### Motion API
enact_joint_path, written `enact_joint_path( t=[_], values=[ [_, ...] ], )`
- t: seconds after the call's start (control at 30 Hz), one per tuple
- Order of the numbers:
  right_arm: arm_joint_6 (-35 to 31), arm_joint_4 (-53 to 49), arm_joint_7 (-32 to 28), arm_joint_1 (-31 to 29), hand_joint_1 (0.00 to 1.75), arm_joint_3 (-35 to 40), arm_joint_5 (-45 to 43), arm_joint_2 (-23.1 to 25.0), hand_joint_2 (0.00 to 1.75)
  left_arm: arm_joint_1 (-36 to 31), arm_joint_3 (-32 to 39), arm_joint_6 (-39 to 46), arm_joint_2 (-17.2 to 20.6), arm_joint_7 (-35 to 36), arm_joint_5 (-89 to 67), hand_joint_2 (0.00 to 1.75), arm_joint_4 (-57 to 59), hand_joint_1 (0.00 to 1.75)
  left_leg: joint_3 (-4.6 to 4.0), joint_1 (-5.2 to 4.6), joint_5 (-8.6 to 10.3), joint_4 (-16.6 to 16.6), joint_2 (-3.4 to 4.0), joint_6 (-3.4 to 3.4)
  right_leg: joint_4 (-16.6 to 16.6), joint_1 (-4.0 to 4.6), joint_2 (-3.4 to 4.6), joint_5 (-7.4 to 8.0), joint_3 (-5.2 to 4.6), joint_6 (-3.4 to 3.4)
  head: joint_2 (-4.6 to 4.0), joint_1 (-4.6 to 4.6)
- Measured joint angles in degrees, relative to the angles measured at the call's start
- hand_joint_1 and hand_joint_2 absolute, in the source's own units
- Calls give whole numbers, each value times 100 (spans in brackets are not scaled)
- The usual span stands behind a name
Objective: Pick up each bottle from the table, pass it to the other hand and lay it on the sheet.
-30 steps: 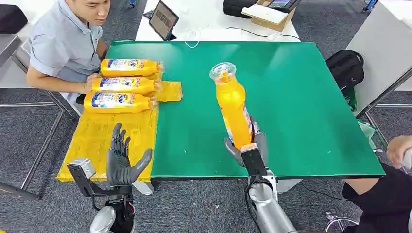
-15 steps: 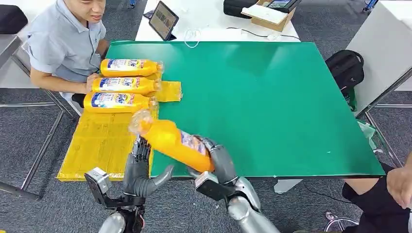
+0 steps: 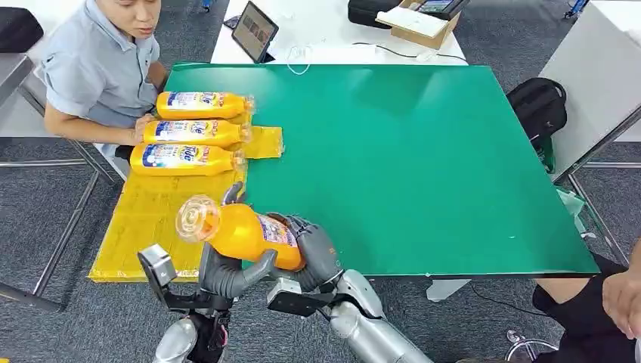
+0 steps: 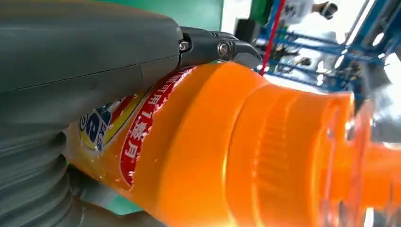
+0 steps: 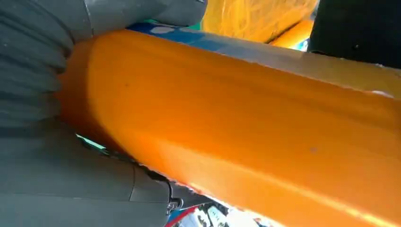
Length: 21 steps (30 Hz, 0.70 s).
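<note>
Both hands meet at the near edge of the green surface, low in the head view, with one orange bottle between them. The right hand comes in from the lower right, forearm slanting up and left, and its fingers wrap the bottle's base end, grasping it. The left hand rises from below under the bottle's middle, thumb reaching up toward the right hand, and one dark fingertip shows above the bottle near its shoulder; it cups the bottle, and the left wrist view has the thumb pressed flat on the label, so this hand grips it too. In the right wrist view the bottle's smooth orange side runs across the frame against the grey palm.

The bottle is held in the air, lying nearly level with its clear cap pointing left, over the seam where the yellow sheet meets the green surface.

There are four bottles in all: the held one and three others lying side by side on the far part of the sheet, caps pointing right. A seated person at the far left rests a hand beside them. Another person's arm shows at the right edge.
</note>
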Motion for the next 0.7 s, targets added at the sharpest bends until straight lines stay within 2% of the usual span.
enact_joint_path(
  t=[0.37,0.4,0.43,0.47,0.6,0.63,0.67,0.7],
  values=[
    [-81,230,-9,-103,175,131,-24,9,175,-112,-70,-123,90,175,118,175,245,0,-2,-1,-1,0,1,0,0,0,0,0,-1,0,0,-2],
    [-72,243,7,-105,175,151,-35,9,175,-123,-70,-147,94,201,140,175,269,23,-1,-1,-1,0,1,0,0,0,1,0,-1,0,0,-2],
    [-66,258,22,-105,175,162,-37,9,175,-134,-72,-151,98,214,157,175,293,154,-1,-1,-1,0,1,0,0,0,1,0,-1,0,0,-2],
    [-66,274,28,-108,175,173,-37,11,175,-143,-72,-156,105,228,166,175,313,175,-1,-1,-1,0,1,0,0,0,1,0,-1,0,0,-2],
    [-66,376,28,-130,171,221,-70,31,175,-149,-79,-171,129,247,184,175,385,175,-1,-1,0,0,1,0,0,0,1,0,-1,0,0,-2],
    [-66,396,28,-132,120,228,-72,35,175,-153,-79,-171,136,247,190,175,407,175,-1,-1,0,0,1,0,0,0,1,0,-1,0,0,0],
    [-66,418,28,-137,7,232,-87,39,175,-159,-79,-173,138,247,206,175,429,175,-1,-1,-1,0,1,0,0,0,1,0,-1,0,0,-4],
    [-68,444,28,-148,0,236,-109,42,175,-163,-79,-173,138,247,236,175,450,175,-1,-1,-1,0,1,0,0,0,1,0,-1,0,0,-2]
  ],
)
